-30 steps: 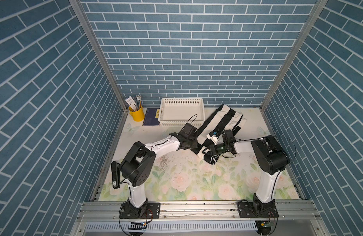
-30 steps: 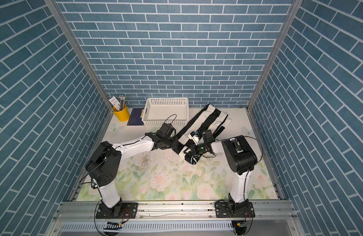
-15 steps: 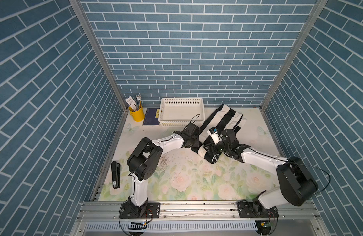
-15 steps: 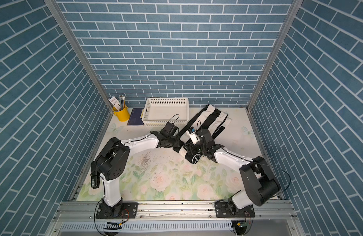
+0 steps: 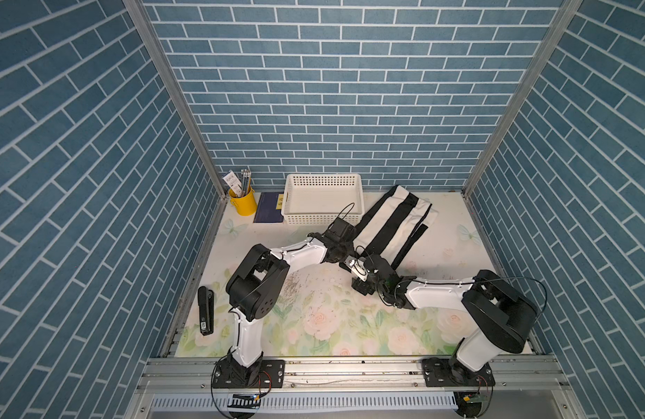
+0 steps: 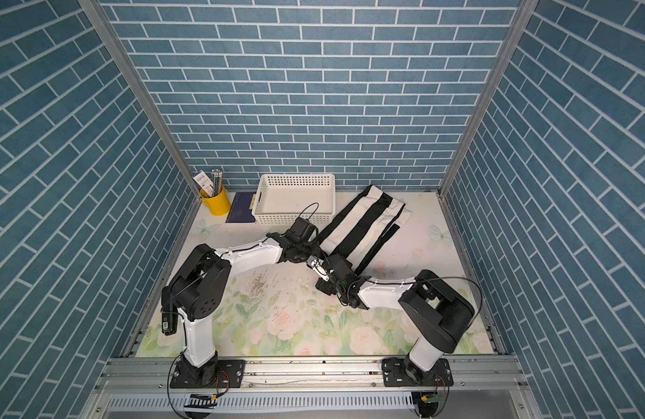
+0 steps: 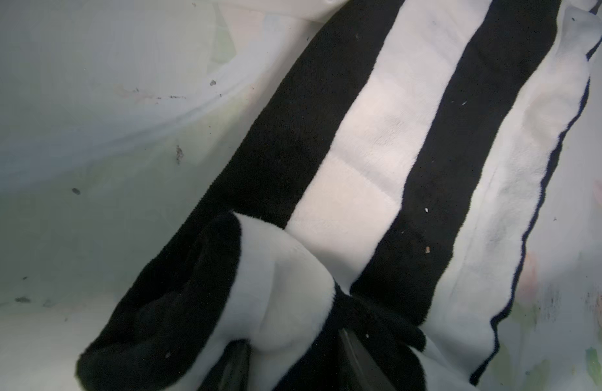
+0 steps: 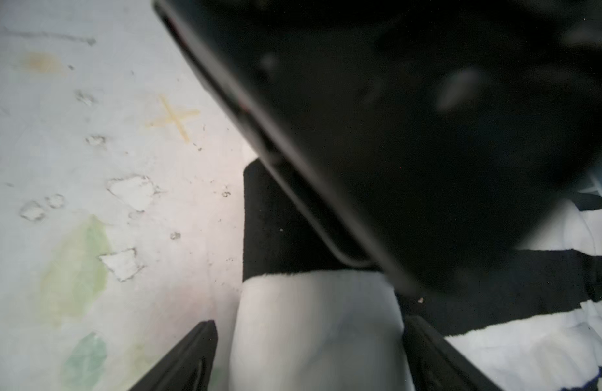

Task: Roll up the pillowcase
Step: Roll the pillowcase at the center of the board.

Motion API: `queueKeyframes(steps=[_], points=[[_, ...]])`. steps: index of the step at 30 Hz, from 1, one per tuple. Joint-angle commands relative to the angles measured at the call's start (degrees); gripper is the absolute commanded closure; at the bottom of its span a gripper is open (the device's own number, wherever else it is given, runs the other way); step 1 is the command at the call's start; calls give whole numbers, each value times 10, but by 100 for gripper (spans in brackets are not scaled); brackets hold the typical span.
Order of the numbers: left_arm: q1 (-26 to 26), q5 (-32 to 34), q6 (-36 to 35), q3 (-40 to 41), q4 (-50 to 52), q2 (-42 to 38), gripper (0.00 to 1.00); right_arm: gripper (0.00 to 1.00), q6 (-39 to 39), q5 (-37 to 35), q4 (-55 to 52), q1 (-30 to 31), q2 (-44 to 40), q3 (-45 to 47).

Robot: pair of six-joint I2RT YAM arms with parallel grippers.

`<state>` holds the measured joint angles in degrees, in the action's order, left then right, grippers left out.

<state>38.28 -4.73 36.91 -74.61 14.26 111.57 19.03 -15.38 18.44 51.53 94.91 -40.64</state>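
The pillowcase, black and cream-white striped, lies flat and slanted from the back right toward the middle of the table. Its near end is wound into a short roll. My left gripper is shut on that roll, with a finger on each side of the cloth. My right gripper is open and straddles the roll's white end. A gap shows between one of its fingers and the cloth. The left gripper's black body fills much of the right wrist view.
A white plastic basket stands at the back, just left of the pillowcase. Beside it are a dark blue booklet and a yellow cup of pens. A black stapler-like object lies by the left edge. Blue brick walls enclose three sides.
My right gripper has opened off the roll, and the right arm has stretched out low with its elbow swung to the right. The left gripper keeps its hold.
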Motion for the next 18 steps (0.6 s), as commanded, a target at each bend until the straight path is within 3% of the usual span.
queueKeyframes(steps=[1, 4, 8, 9, 12, 18], points=[[2, -7, 5, 11, 7, -2, 54, 17, 29, -39, 10, 5, 30, -23], [3, -8, 5, 11, 5, -5, 54, 36, 17, -35, 6, 6, 39, -23], [-5, 1, 0, 0, 16, -20, 54, 90, -5, -1, -16, 5, 28, -21], [-9, 2, -1, -2, 20, -26, 54, 97, -12, 7, -21, 5, 25, -19], [-32, 11, -5, -5, 37, -55, 54, 100, -39, 56, -48, 4, 17, -22], [-92, 19, -11, 26, 54, -138, 52, 100, -125, 227, -90, 3, 13, -44]])
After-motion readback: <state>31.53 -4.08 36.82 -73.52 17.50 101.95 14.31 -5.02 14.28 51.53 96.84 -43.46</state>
